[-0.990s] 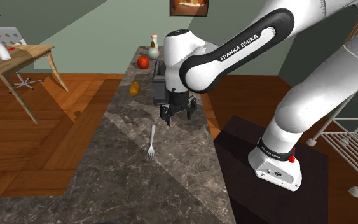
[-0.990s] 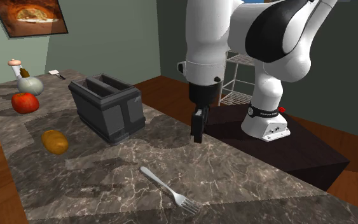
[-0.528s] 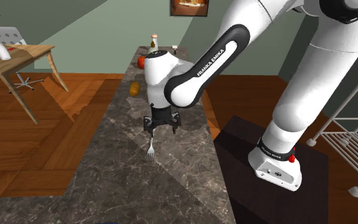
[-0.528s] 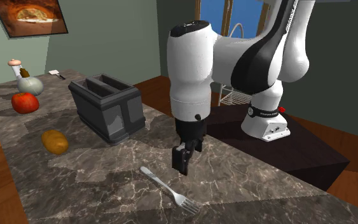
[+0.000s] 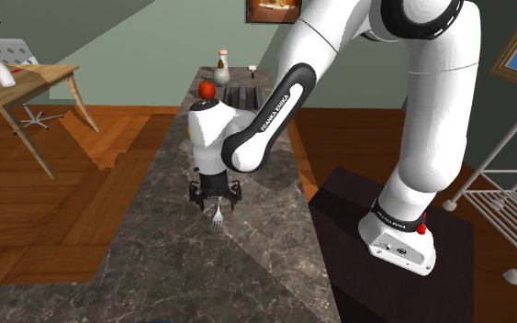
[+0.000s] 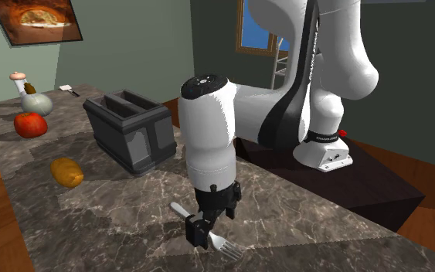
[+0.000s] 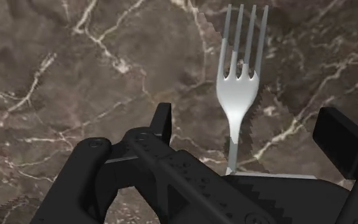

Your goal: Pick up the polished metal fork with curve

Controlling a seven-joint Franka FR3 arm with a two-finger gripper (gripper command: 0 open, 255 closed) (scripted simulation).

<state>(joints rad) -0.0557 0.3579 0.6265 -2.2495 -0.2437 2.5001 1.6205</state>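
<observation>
Gone down since the earlier frame, now close over the fork [image 7: 238, 95] lying flat on the table [image 5: 146, 248]. Fingers [image 7: 343, 143] apart, one each side of the handle, gripping nothing. Approach apparently done; closing and lifting left

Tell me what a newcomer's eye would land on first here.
The big white arm is bent low over the marble counter, its black gripper open with a finger on each side of the silver fork. Up and left of it in the second exterior view stands a dark grey toaster, with a red fruit further left.
</observation>
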